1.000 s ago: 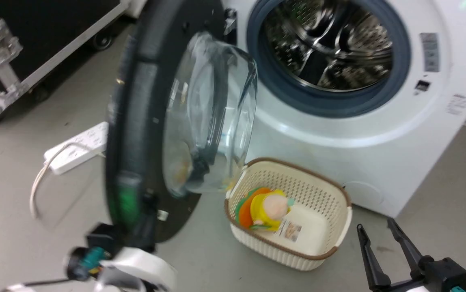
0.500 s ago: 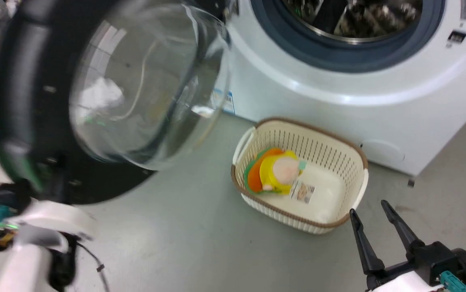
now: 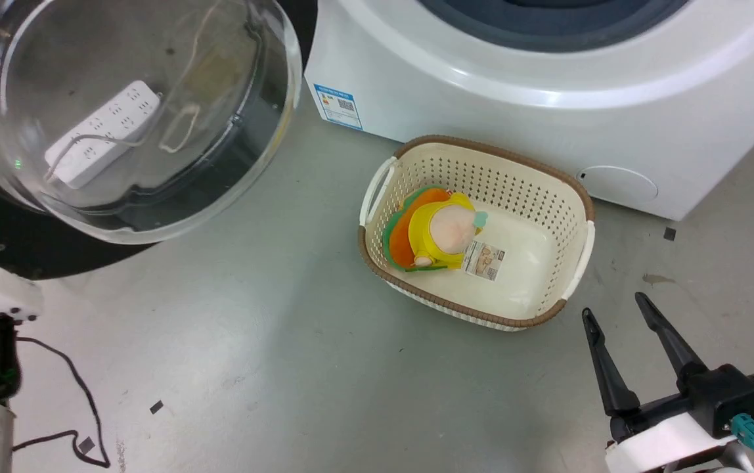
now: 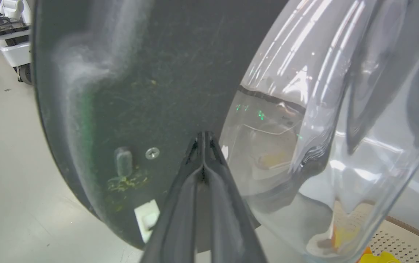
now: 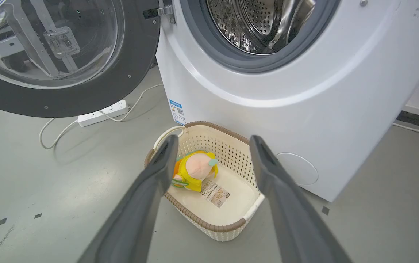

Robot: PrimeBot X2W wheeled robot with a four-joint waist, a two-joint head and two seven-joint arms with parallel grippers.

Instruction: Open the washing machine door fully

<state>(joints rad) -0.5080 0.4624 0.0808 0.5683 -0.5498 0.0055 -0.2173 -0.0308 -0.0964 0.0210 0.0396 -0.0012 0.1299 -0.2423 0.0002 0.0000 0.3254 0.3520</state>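
The washing machine door (image 3: 127,118) is a big round black ring with a clear glass bowl bulging out of its middle. It stands swung wide open at the left side of the white washing machine (image 3: 515,98), hung on a metal hinge (image 5: 166,11). Through the glass you can see a white power strip (image 3: 101,131) on the grey floor (image 3: 285,328). The left gripper (image 4: 203,137) has its two fingers pressed together, with the tips right at the door's black part. In front of the machine sits a cream basket (image 3: 482,146) with a yellow toy (image 3: 439,230) inside. The right gripper (image 3: 613,305) hangs near the basket, its fingers wide apart and empty.
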